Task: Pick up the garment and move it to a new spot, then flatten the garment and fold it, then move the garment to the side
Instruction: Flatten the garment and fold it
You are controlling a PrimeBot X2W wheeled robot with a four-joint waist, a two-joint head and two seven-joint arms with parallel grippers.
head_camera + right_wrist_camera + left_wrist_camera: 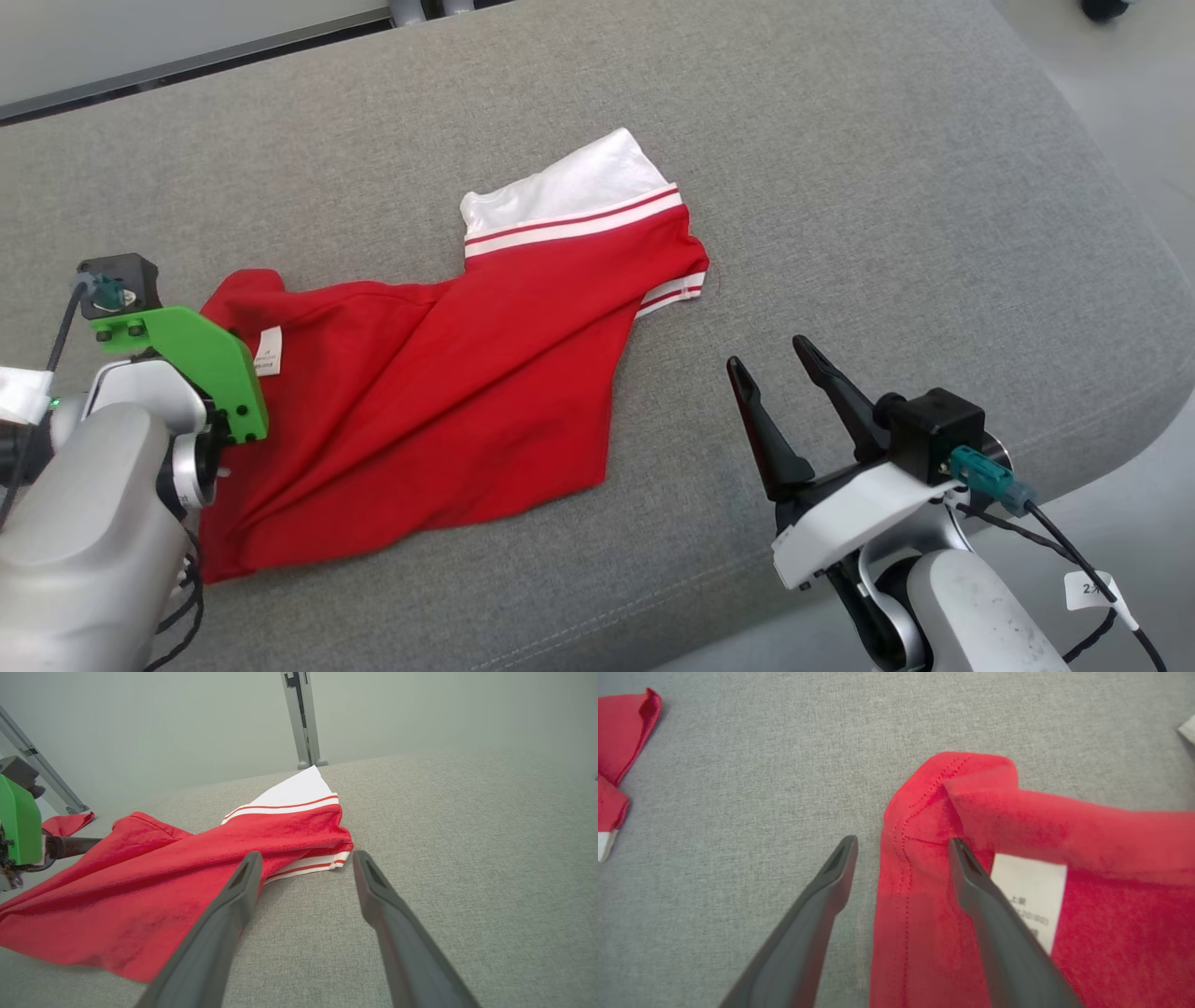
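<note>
Red garment (pixel 439 392) lay crumpled; the left tool (pixel 902 842), jaws spread, straddled its left corner, the right tool (pixel 767 352) open nearby. Pickup seemed in hand; it called for pinching there.

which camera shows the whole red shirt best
Head view: the red shirt lies nearly whole from above, one edge behind the left arm. Left wrist view gives a stitched corner and white label close up; right wrist view a low slant past the striped sleeve.

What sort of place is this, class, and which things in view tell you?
Probably a robot test room: a broad grey upholstered cushion as work surface, bare metal frame posts against a plain wall, a red garment laid out.
</note>
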